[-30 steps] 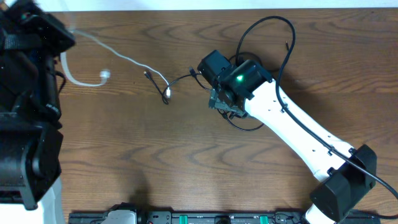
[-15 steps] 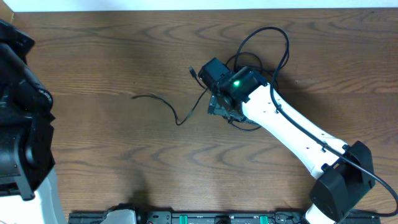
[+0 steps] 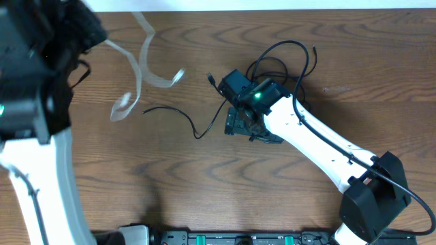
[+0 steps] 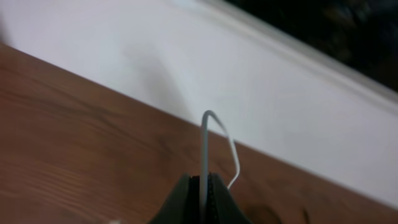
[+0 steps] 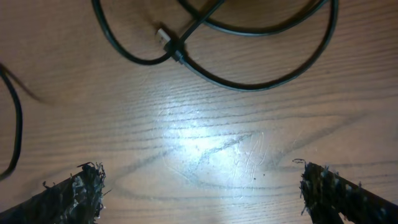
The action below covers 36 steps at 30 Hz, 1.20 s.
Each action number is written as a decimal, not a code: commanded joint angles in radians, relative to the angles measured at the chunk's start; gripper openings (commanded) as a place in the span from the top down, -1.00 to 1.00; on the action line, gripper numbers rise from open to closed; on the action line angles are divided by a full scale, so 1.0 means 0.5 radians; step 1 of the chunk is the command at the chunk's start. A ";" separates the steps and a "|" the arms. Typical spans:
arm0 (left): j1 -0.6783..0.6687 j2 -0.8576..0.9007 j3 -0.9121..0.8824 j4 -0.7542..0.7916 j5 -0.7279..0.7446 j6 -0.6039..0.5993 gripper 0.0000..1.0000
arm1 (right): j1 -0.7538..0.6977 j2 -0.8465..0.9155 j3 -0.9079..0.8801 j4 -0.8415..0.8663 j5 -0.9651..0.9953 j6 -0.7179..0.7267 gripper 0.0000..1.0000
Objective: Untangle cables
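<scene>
At upper left, the left gripper (image 4: pixel 204 185) is clamped on the white cable (image 3: pixel 141 64), which hangs blurred over the counter (image 3: pixel 170 184). One black cable (image 3: pixel 178 114) lies at centre. Right of it, black loops (image 3: pixel 289 51) lie beside the right gripper (image 5: pixel 199 186), its jaws wide apart and holding nothing.

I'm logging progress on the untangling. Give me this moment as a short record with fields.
left pincer: shut on white cable, held up
right pincer: open, empty, over the table
black cables: looped on the table by the right arm
strand: black, runs out left from that pile
white vs black: apart in the overhead view, though the white one is blurred
</scene>
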 commanded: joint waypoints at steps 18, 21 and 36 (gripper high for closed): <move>-0.232 0.568 -0.010 -0.040 0.706 0.574 0.85 | 0.100 -0.007 -0.017 0.057 -0.069 -0.069 -0.98; -0.210 0.570 -0.010 0.137 0.715 0.559 0.85 | 0.101 -0.007 -0.017 0.056 -0.069 -0.069 -0.99; 0.610 1.164 -0.010 0.857 0.058 0.394 0.82 | 0.110 -0.007 -0.017 -0.055 -0.072 -0.069 -0.98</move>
